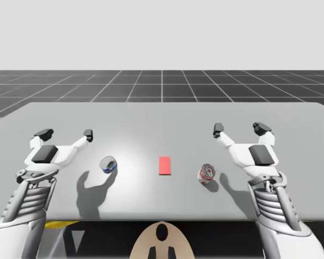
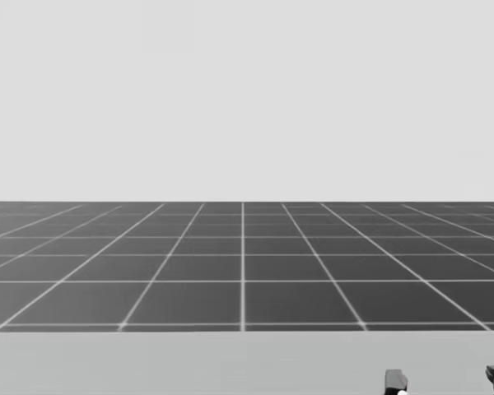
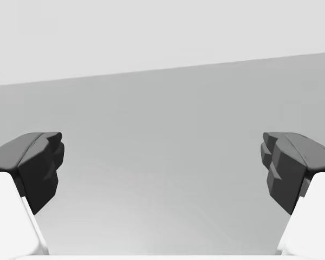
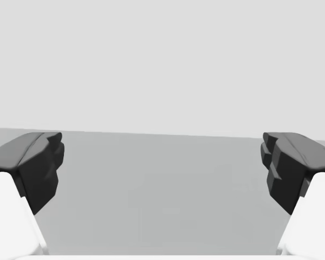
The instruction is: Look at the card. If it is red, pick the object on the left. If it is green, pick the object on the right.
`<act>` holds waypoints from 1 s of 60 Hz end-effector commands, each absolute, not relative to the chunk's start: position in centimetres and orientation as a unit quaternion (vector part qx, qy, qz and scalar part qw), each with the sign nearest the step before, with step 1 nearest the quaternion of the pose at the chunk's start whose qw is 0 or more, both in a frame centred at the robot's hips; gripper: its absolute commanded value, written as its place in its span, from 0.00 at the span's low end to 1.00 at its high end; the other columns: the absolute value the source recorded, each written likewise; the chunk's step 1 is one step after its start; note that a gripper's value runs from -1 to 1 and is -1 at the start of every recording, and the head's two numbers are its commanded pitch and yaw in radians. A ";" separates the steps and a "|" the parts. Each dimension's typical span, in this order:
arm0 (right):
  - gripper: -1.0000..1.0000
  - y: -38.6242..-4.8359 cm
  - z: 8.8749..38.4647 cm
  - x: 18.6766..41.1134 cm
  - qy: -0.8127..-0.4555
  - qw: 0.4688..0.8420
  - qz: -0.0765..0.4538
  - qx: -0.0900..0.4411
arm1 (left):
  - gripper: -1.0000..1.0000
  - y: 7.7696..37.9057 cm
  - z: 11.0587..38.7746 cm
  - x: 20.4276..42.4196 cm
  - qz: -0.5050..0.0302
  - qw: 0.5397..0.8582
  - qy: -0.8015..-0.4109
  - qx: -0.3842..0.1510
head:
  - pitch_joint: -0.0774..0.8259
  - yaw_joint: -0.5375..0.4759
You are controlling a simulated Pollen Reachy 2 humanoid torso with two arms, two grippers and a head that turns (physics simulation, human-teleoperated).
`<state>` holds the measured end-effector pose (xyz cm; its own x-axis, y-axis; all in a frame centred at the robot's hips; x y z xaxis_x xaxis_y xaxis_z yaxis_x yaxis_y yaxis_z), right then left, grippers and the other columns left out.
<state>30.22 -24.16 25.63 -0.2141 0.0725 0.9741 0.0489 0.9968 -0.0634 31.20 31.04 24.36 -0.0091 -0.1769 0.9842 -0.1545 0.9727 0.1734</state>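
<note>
A red card (image 1: 164,165) lies flat in the middle of the grey table (image 1: 162,116). Left of it rests a small blue can (image 1: 108,164), standing upright. Right of the card stands a red and silver can (image 1: 207,173), also upright. My left gripper (image 1: 65,133) hovers open behind and left of the blue can; in the left wrist view (image 3: 162,168) nothing sits between its fingers. My right gripper (image 1: 241,128) stands open behind and right of the red can, and it (image 4: 162,168) holds nothing in the right wrist view. Two dark fingertips (image 2: 397,380) show low in the head view.
The table's far half is bare grey surface. A dark gridded floor (image 2: 243,263) stretches beyond the far edge. A yellow strip (image 1: 59,223) shows under the table's front edge at the left.
</note>
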 end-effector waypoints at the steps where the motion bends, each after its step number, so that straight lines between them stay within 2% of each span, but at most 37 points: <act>1: 0.00 -24.2 25.6 30.0 -0.779 0.625 -0.014 -0.041 | 0.00 31.3 24.4 31.2 -0.004 0.700 -0.704 0.120 | 0.05 0.52; 9: 0.00 -24.3 25.8 30.2 -0.769 0.638 -0.002 -0.026 | 0.00 31.2 24.3 31.2 -0.004 0.699 -0.705 0.120 | 0.10 0.52; 15: 0.00 -24.4 25.8 30.3 -0.769 0.638 -0.005 -0.035 | 0.00 31.2 24.3 31.2 -0.005 0.700 -0.704 0.121 | 0.16 0.52; 41: 0.00 -24.4 25.3 30.8 -0.764 0.643 0.004 -0.049 | 0.00 30.9 24.2 31.2 -0.020 0.701 -0.702 0.128 | 0.67 0.52; 50: 0.00 -24.3 25.2 30.8 -0.763 0.645 0.005 -0.048 | 0.00 30.9 24.3 31.2 -0.023 0.700 -0.702 0.129 | 0.79 0.51; 60: 0.00 -24.2 25.1 30.8 -0.762 0.646 0.007 -0.047 | 0.00 30.9 24.4 31.0 -0.021 0.698 -0.704 0.130 | 0.87 0.50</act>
